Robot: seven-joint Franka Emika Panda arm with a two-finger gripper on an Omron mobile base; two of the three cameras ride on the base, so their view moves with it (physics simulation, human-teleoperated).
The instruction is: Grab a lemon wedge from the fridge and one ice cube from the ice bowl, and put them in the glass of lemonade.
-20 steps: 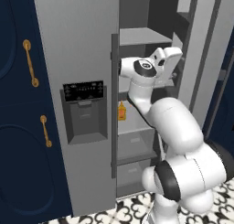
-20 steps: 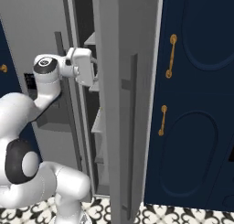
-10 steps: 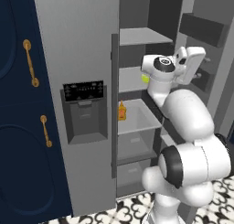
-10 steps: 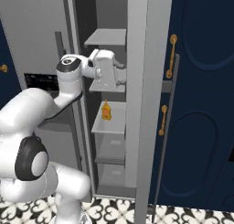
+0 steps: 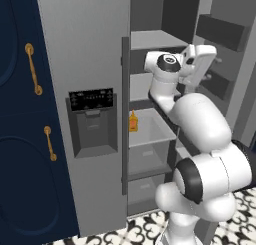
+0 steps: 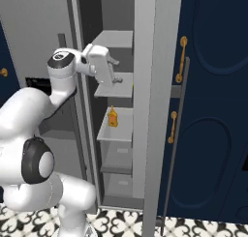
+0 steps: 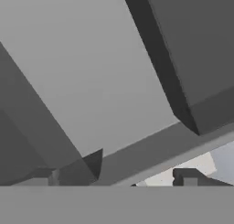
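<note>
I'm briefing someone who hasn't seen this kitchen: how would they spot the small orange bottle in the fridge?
Find the tall grey fridge between the navy cabinets; its right door stands open on pale shelves. On a middle shelf, level with the recess below the black dispenser panel, stands the small orange bottle, set back from the shelf's front edge. It is the one bright upright thing among grey shelves and drawers.

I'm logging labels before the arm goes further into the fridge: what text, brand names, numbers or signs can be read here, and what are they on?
No text can be read.
Black dispenser panel on the tall grey fridge: pale marks in a row, too small to read.
Small orange bottle on a fridge shelf: no label can be made out.
</note>
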